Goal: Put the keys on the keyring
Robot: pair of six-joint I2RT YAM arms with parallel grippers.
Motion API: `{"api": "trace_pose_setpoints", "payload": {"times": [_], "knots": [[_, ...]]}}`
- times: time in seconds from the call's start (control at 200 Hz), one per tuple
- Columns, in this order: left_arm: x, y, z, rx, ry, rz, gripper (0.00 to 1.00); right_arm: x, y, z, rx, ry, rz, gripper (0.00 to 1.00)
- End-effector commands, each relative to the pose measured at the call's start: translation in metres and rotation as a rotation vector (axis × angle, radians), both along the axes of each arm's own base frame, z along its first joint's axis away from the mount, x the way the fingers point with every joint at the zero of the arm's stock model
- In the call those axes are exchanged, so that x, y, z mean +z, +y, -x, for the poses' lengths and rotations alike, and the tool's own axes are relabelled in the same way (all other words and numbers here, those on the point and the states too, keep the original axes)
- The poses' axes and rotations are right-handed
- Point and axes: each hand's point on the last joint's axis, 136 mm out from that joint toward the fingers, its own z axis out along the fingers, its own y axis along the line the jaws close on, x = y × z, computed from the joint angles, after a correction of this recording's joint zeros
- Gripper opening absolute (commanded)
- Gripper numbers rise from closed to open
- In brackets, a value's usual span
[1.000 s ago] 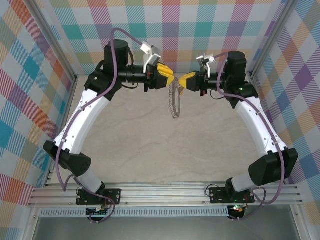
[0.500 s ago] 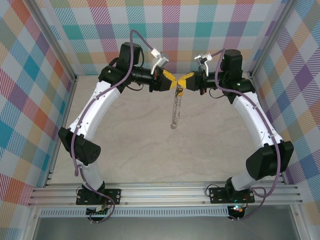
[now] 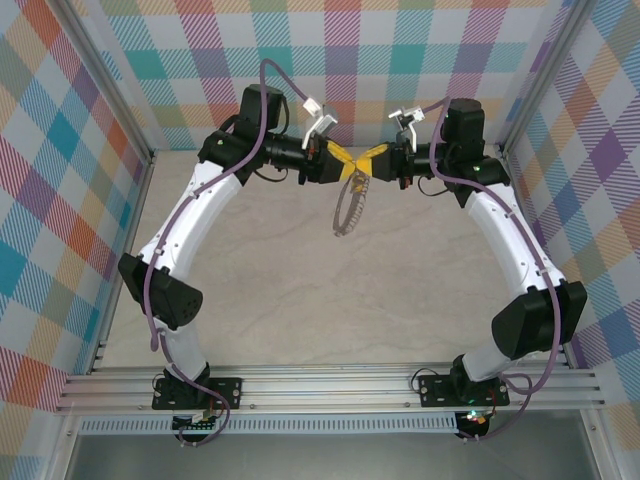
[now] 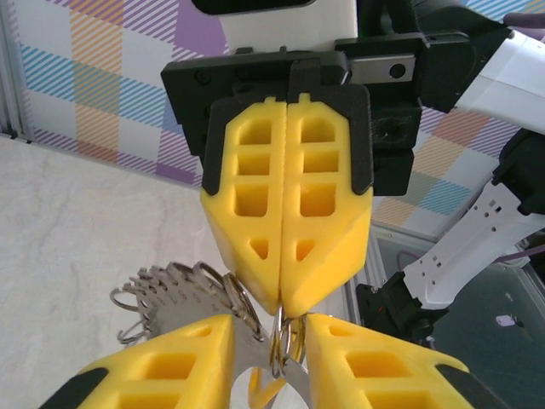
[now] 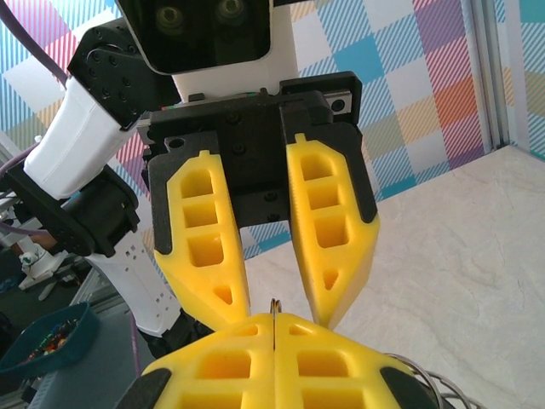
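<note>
Over the last half second the keyring (image 3: pixel 346 208) has swung. It hung straight down and edge-on, and now its lower end is slanted out to the left, so the scalloped loop shows open. The arms have hardly shifted in that time, though a second ago the left wrist sat slightly higher in the overhead view.

The left gripper (image 3: pixel 350 163) stands just left of the keyring's top and the right gripper (image 3: pixel 367 160) just right of it, their yellow tips almost touching above the loop. The rest of the keyring hangs free in the air, well above the pale marbled table (image 3: pixel 300 290).

The right gripper's fingers (image 4: pixel 319 221) are pressed flat together. A thin edge of the keyring's metal stands out of the seam at their tip (the small end loops dangle right under it).

The left gripper's fingers (image 5: pixel 204 247) stand apart with a plain gap. The keyring's top lies in that gap, beside the left-hand finger, and nothing shows it being pinched there.

A yellow-orange scrap (image 4: pixel 266 394) sits below the keyring's loops in the left wrist view. It is cut off by the frame edge, leaving too little to name.
</note>
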Motion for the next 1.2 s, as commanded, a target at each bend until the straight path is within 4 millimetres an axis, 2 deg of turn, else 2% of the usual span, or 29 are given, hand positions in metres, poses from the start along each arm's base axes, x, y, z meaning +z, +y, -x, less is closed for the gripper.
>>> {"api": "trace_pose_setpoints", "payload": {"times": [0.0, 0.235, 0.355, 0.455, 0.6, 0.77, 0.85, 1.195], "knots": [[0.012, 0.001, 0.003, -0.037, -0.015, 0.034, 0.22, 0.012, 0.001, 0.003, 0.038, -0.051, -0.025, 0.0], [0.01, -0.002, 0.006, -0.061, -0.004, 0.039, 0.08, 0.011, 0.001, -0.001, 0.032, -0.048, -0.026, 0.0], [0.009, -0.003, 0.008, -0.071, 0.0, 0.041, 0.08, 0.011, 0.002, -0.002, 0.028, -0.047, -0.027, 0.0], [0.009, -0.002, 0.01, -0.085, 0.008, 0.041, 0.15, 0.012, 0.002, -0.003, 0.025, -0.048, -0.028, 0.0], [0.007, -0.004, 0.013, -0.098, 0.014, 0.037, 0.16, 0.011, 0.002, -0.006, 0.02, -0.046, -0.029, 0.0], [0.004, -0.005, 0.015, -0.108, 0.02, 0.033, 0.08, 0.011, 0.002, -0.007, 0.016, -0.044, -0.03, 0.0], [0.002, -0.006, 0.016, -0.114, 0.024, 0.029, 0.0, 0.011, 0.002, -0.007, 0.016, -0.042, -0.03, 0.0], [-0.001, -0.018, 0.019, -0.125, 0.014, 0.027, 0.0, 0.014, 0.002, -0.009, 0.0, -0.044, -0.034, 0.0]]}}
